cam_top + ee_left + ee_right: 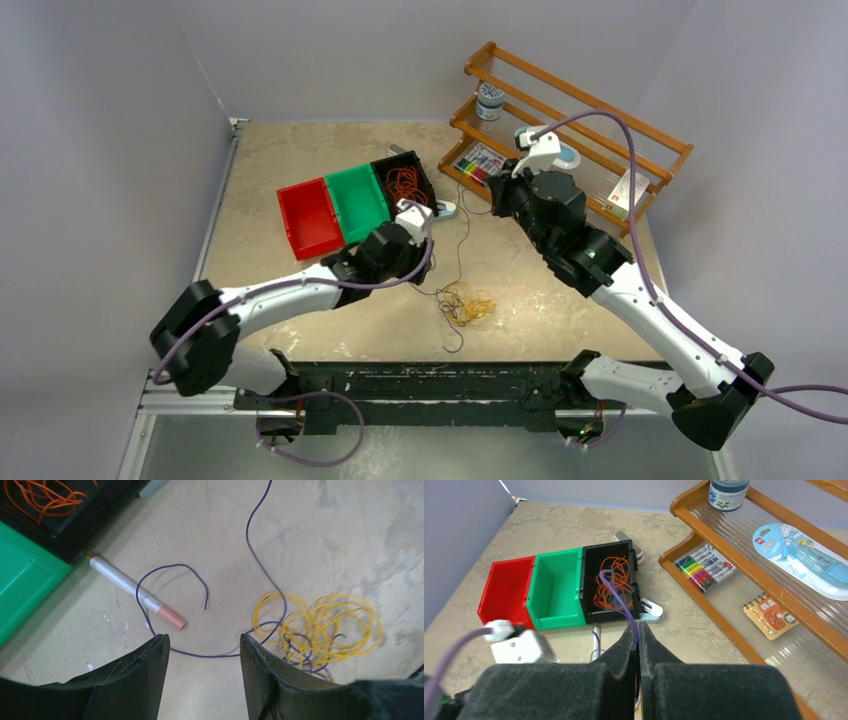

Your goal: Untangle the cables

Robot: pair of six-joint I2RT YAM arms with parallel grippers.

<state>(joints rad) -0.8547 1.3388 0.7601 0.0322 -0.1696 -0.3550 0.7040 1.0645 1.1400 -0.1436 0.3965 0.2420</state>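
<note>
Tabletop (300, 160), mottled beige, fills centre frame between pale grey walls (100, 100); left gripper (204, 639) spread, right gripper (638, 627) pinching dark purple cable (620, 598); yellow cable (468, 305) coiled lower centre.

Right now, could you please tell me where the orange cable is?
In the top view, the orange cable lies coiled inside the black bin, the rightmost bin, next to the green bin towards the far side of the table.
</note>
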